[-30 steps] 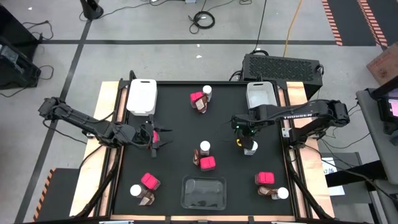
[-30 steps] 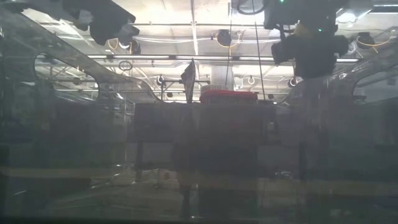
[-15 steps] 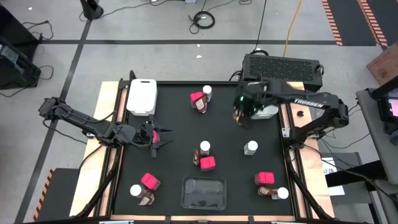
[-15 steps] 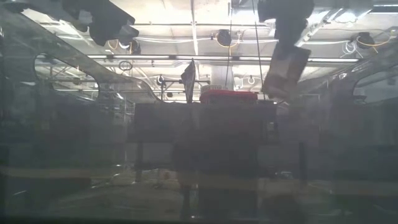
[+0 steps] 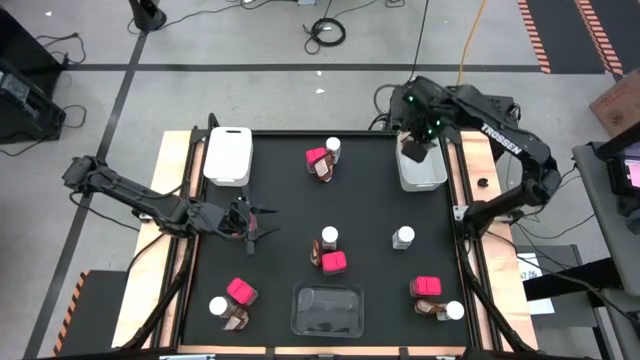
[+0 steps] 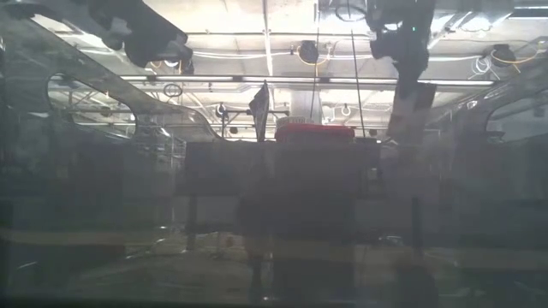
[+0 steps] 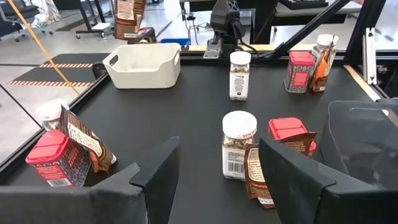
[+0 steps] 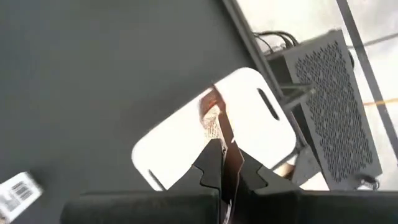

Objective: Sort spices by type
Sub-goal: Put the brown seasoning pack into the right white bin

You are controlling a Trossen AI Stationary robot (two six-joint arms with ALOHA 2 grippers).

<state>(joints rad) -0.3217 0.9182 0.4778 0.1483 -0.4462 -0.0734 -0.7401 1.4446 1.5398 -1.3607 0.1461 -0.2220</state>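
Counting four pink square-topped boxes (image 5: 334,262), right gripper (image 5: 414,149) pinching one brown packet (image 8: 216,122), left gripper (image 5: 252,222) parted, empty.

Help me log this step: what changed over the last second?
The right gripper, shut on a brown packet, carried it from beside the clear jar to above the white tray. The jar stayed put. The left gripper remained open, and the other spices did not move.
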